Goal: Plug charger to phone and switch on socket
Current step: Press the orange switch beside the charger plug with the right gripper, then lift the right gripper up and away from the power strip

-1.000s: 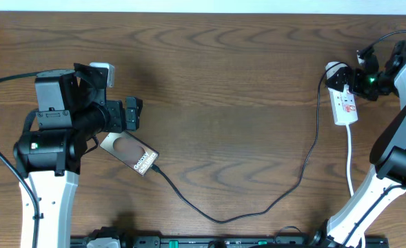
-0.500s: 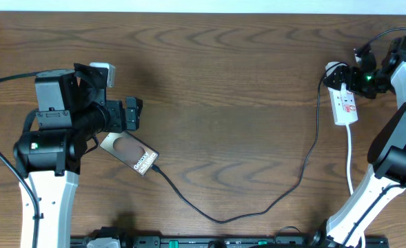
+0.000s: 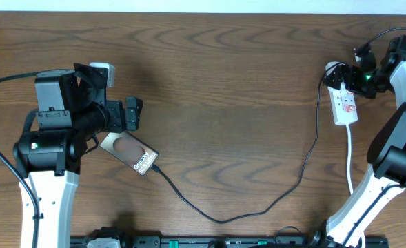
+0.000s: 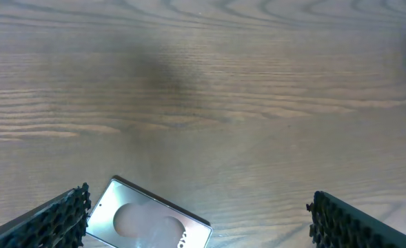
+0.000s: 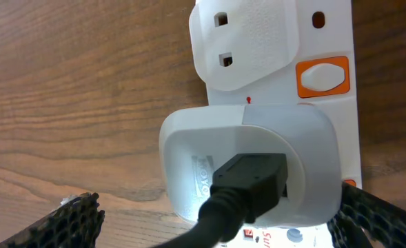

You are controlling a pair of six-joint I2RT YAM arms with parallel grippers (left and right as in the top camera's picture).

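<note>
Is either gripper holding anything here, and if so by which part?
Nothing is held. The left gripper is open near the phone lying on the table; the right gripper is open over the charger plug seated in the socket.

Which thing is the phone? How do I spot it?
On the wooden table, look beside the left robot arm. The phone lies flat there, slanted. It is the only shiny brown rectangle, with white Galaxy lettering and the thin black charger cable reaching its end.
</note>
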